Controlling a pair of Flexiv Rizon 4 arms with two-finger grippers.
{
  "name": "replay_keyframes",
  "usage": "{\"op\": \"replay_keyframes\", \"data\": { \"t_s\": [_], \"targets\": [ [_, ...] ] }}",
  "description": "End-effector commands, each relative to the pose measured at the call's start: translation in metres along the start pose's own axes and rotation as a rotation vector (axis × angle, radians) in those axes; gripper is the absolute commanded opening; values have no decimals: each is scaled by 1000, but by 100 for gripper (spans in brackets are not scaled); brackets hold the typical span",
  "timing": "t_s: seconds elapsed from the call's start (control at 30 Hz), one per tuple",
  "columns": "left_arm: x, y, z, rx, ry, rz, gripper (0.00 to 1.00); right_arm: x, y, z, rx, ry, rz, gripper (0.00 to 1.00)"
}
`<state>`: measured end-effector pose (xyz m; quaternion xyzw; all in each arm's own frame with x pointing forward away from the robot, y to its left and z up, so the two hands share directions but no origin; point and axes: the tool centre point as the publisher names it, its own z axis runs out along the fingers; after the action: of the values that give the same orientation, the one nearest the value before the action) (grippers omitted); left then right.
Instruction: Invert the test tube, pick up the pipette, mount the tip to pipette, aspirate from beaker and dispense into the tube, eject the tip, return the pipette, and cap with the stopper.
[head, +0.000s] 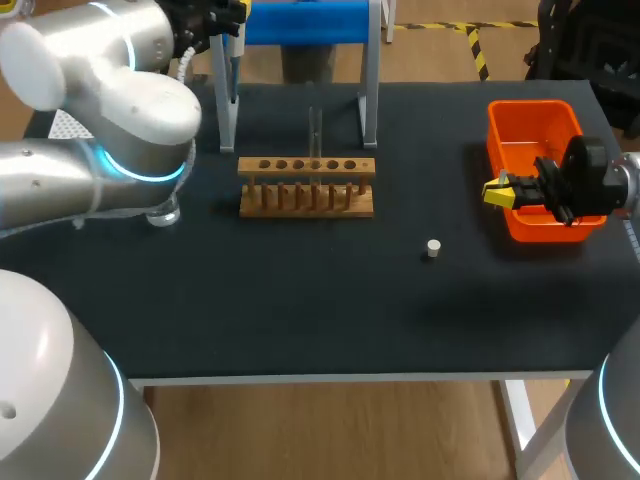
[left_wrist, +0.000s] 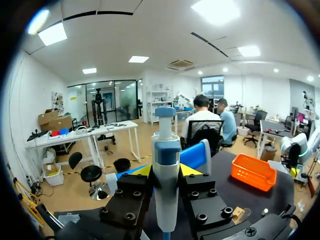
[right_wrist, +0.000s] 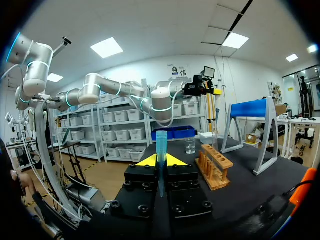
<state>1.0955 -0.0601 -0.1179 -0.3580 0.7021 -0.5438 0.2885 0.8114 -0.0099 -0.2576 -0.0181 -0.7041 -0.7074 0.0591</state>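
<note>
Fingers first: the left fingers (left_wrist: 142, 171) are clenched on the white and blue pipette (left_wrist: 166, 170), which stands upright between them with its plunger above the yellow tips. That grip reads plainly only in the left wrist view. From the head view the pipette (head: 230, 62) hangs at the far left corner of the surface (head: 300, 300), beside a leg of the blue stand (head: 305, 22). Below the left arm (head: 100, 130), the beaker (head: 165, 213) peeps out, half hidden; the right wrist view shows it (right_wrist: 190, 145) whole, glass, beyond the rack. Near the middle sits the wooden rack (head: 307, 186), with the test tube (head: 315, 130) upright in one of its holes. Further right the small pale stopper (head: 432, 248) stands alone, well apart from both the rack and the orange bin (head: 535, 125), which lies near the surface's right edge. The right fingers (head: 497, 190) hang over the bin's near left wall. Their own view shows these fingers (right_wrist: 145, 161) clamped on a blue pipette tip (right_wrist: 161, 147), upright, wide end up; the head view shows that tip only faintly.
</note>
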Motion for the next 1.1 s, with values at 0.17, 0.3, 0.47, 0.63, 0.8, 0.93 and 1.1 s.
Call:
{"op": "replay_keyframes", "data": {
  "t_s": [0.17,0.3,0.47,0.63,0.8,0.93,1.1],
  "targets": [
    [4,-15,-43,20,192,111,0,1,1,0,2,-2,-1,0],
    [14,-20,-75,58,248,131,0,1,1,0,2,-2,-1,0],
    [31,-27,-105,121,377,142,0,1,1,0,2,-2,-1,0],
    [52,-38,-125,145,489,164,0,1,1,0,2,-2,-1,0],
    [76,-44,-132,153,567,155,0,1,1,0,2,-2,-1,0],
    [95,-44,-134,153,606,142,0,1,1,0,2,-2,-1,0],
    [121,-41,-134,150,670,118,0,1,1,0,2,-2,-1,0]
  ]
}}
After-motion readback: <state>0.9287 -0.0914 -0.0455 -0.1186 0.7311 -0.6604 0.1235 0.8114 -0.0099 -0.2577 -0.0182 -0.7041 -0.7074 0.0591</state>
